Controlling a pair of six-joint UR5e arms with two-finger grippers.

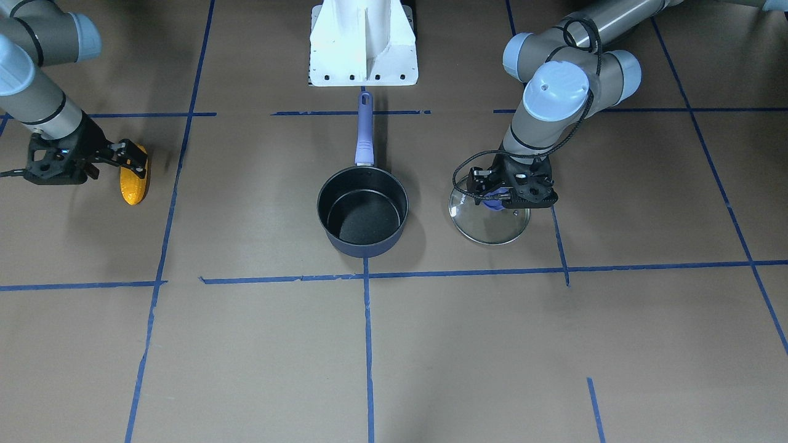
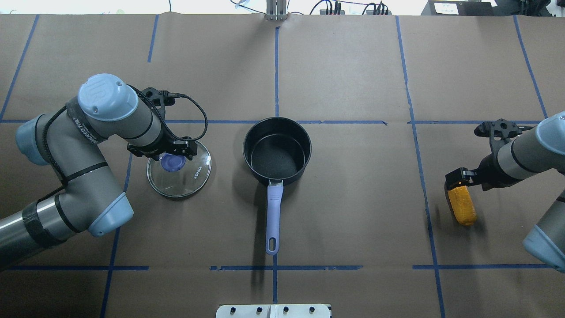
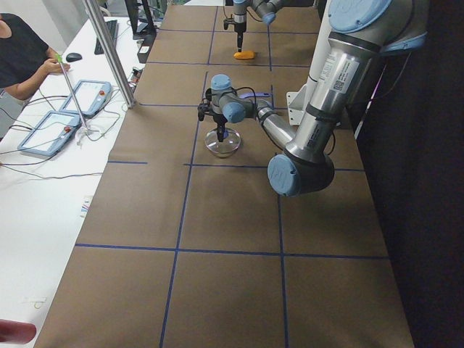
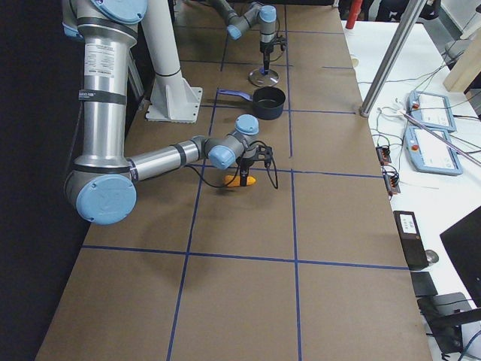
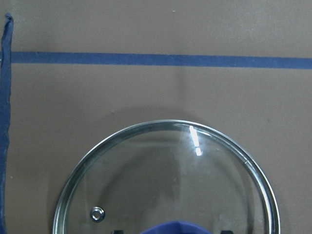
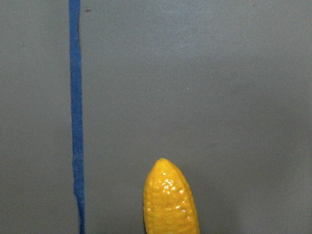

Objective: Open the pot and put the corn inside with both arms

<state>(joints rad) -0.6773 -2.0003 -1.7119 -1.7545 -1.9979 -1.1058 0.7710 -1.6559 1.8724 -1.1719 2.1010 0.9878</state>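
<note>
Lid (image 5: 165,175) lies on tabletop (image 5: 146,29), left pincer (image 2: 172,155) spread astride knob (image 2: 173,164); right pincer (image 2: 457,179) at corn (image 2: 462,207), hold unclear; next, carry it to pot (image 2: 277,150)

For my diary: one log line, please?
pot: open, empty | left end effector: at lid knob | right end effector: at corn

The lid (image 5: 165,180) beside the pot (image 2: 277,157) is clear glass with a shiny metal rim. The pot is matt and speckled inside. The corn (image 6: 170,204) looks glossy, bumpy plastic. The worktop (image 2: 353,198) is matt brown paper.
</note>
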